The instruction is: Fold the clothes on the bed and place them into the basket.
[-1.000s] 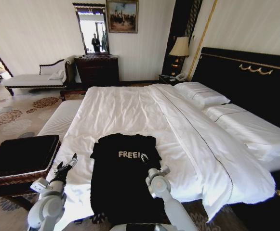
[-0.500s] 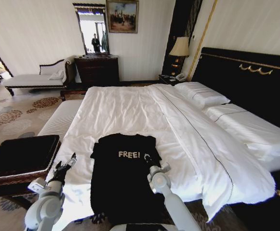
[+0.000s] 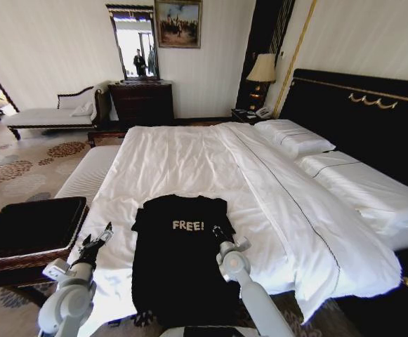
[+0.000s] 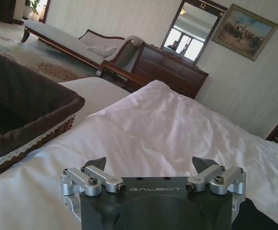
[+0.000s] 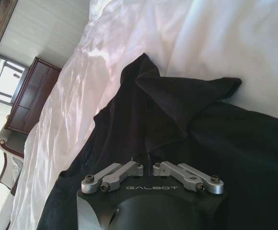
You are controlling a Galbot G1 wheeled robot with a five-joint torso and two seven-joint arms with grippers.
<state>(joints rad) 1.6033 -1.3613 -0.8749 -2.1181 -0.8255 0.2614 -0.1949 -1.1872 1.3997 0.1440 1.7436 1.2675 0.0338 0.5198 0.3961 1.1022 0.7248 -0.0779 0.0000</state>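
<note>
Head view: one black T-shirt (image 3: 179,253) lies flat on the bed (image 3: 189,168) near its foot, not yet folded; one basket (image 3: 28,228) sits beside the bed on robot's left; right gripper (image 3: 220,234) over the shirt's edge by the sleeve, left gripper (image 3: 98,237) over white sheet just beside the shirt's other edge; fold step looks abt to start, w/ both needing a pinch on cloth next

Left wrist view: left gripper (image 4: 148,165) fingers wide apart, holding nothing; basket (image 4: 28,120) close by

Right wrist view: right gripper (image 5: 147,161) fingers drawn together, tips down against the T-shirt (image 5: 177,110); can't tell if cloth is pinched
</note>
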